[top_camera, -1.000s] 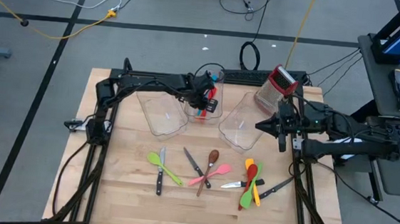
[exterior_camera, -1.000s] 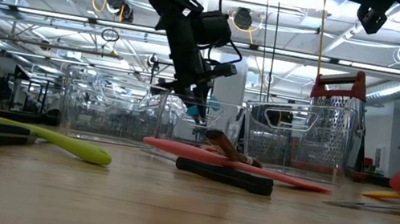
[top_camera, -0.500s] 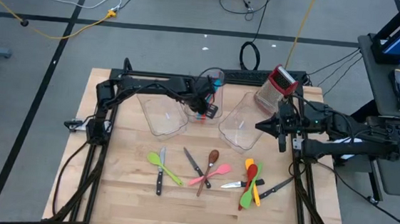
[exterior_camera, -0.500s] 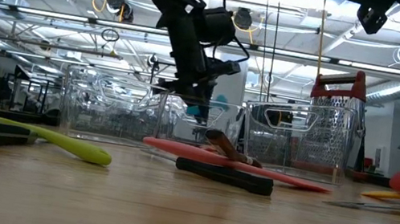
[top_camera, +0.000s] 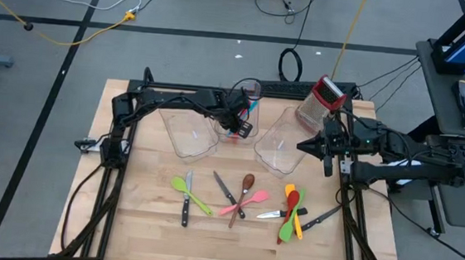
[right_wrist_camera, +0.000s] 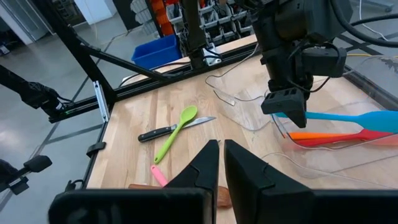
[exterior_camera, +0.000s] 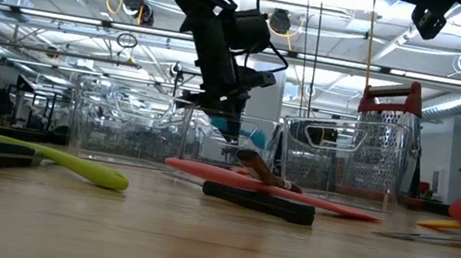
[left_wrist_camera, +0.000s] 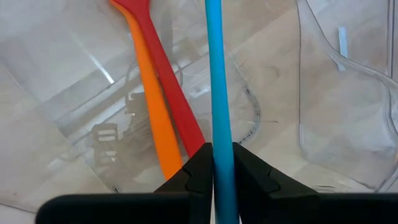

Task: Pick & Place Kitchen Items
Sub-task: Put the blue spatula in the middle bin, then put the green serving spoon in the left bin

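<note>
My left gripper is just opening around a blue spatula over the middle clear bin. An orange utensil and a red one lie in that bin. On the near part of the table lie a green spoon, black-handled knives, a pink spatula, a brown spoon and a red, orange, yellow and green cluster. My right gripper waits shut, high by the right bin. My left gripper has the blue spatula's handle near its free end between its two fingers. The fingers come from above, pointing down, and lie across the handle. The spatula runs out about level, just above the orange and red utensils; whether its blade touches the bin, I cannot tell.
A left clear bin and a right clear bin flank the middle one. A red-topped metal grater stands at the far right. Two more knives lie by the coloured cluster. Bare wood shows along the near edge.
My left gripper has turned a little over the middle bin and is just opening around the blue spatula. The spatula's blade end, which hung below the gripper, has swung out toward the table's right and now lies nearer level inside the bin.
</note>
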Controlling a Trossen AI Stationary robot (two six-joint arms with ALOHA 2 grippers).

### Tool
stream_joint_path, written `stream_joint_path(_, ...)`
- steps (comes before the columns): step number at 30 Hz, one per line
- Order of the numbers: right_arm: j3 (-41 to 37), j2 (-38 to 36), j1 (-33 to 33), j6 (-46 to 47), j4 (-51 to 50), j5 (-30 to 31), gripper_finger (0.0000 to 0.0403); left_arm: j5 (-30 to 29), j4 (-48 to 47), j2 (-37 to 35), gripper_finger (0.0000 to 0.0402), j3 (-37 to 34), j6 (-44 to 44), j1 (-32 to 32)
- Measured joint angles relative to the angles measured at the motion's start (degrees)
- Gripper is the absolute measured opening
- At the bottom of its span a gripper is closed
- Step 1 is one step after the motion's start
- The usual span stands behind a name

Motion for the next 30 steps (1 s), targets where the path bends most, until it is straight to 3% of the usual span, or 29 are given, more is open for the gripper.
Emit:
stream_joint_path(9, 0.0, 0.0, 0.0, 0.1, 0.0, 0.0, 0.0020, 0.0, 0.1, 0.0, 0.0070, 0.0, 0.0, 0.0)
stream_joint_path(19, 0.0, 0.0, 0.0, 0.5, 0.0, 0.0, 0.0020, -0.1, 0.0, -0.7, 0.0183, 0.0, 1.8, 0.8)
stream_joint_path(24, 0.0, 0.0, 0.0, 0.6, 0.0, 0.0, 0.0020, 1.8, -0.2, -4.4, 0.0219, 0.0, 4.4, 2.6)
stream_joint_path(30, 0.0, 0.1, 0.0, 1.6, -0.1, -0.2, 0.0020, 2.0, 0.3, -11.9, 0.0229, 0.0, 5.1, 2.7)
